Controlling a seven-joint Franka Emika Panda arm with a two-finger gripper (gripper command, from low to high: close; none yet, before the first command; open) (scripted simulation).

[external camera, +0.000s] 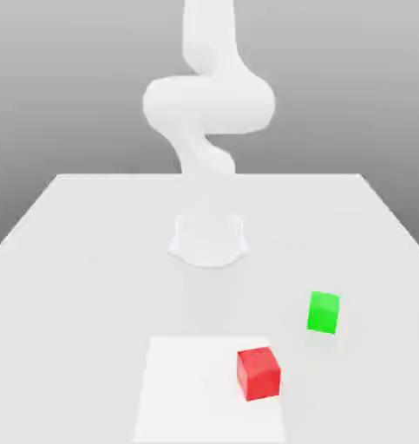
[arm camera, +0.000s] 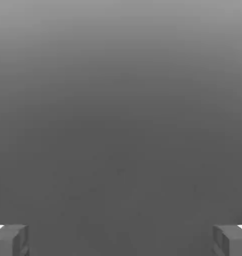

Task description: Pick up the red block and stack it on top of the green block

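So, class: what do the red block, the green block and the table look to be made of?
Red block: looks like painted wood or hard plastic; flat matte colour, no shine, no marks. Green block: same look, even matte green, crisp edges. Table: smooth pale matte surface, perhaps laminate. As a simulator's render, actual materials stay open.

Red block near green block — apart
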